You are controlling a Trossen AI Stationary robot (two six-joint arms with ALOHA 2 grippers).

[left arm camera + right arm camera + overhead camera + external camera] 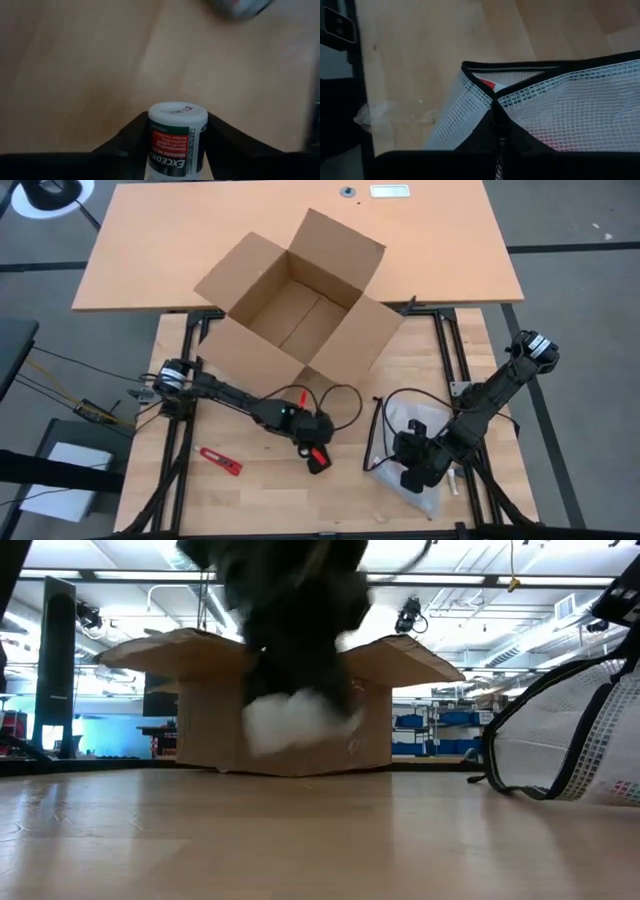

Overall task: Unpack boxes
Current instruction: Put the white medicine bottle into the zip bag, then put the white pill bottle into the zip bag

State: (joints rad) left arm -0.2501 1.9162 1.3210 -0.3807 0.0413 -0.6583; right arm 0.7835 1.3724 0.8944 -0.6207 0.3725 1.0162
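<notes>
The brown cardboard box stands open at the table's far middle, its four flaps spread out; the low view shows it behind my left gripper. My left gripper is shut on a small white pill bottle with a red and green label, above the table near the front middle. In the low view the bottle is a white blur under the dark gripper. At the near right, my right gripper is shut on a clear mesh zip bag. My left gripper pinches the bottle's labelled body between its two fingers, one on each side. The fingers slant down toward the table. The bottle's white cap end sticks out past the fingertips, and the bottle hangs clear of the table. My right gripper pinches the bag's black-trimmed rim at the end of the zip, coming from above at a slant. The mouth beside the hold gapes open. The bag's lower part rests on the table.
A red box cutter lies on the table at the near left. Black cables loop between the box and my left arm. A small white item lies beside the bag. Bare wood stretches between the two grippers.
</notes>
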